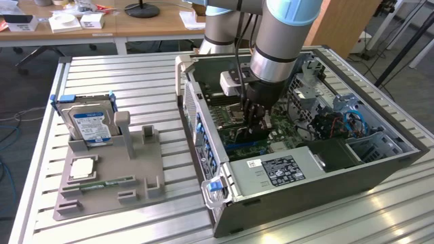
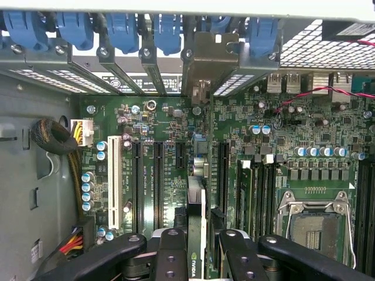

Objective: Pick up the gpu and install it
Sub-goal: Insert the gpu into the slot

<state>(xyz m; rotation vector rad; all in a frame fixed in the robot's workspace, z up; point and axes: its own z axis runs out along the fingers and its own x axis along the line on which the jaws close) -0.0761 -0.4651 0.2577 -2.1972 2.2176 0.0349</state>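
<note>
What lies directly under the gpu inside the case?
The green motherboard with long slots lies under the gpu, held edge-on by the gripper. What lies right beneath is covered by the card.

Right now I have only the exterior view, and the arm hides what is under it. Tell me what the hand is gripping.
Observer: In the wrist view the hand is shut on the gpu. The card shows edge-on between the fingers, upright over the board.
Operator: Report where the bracket end is.
Observer: Its metal bracket stands in the row of blue clips, at the far end of the card from the hand. I cannot tell whether the card is fully seated.
</note>
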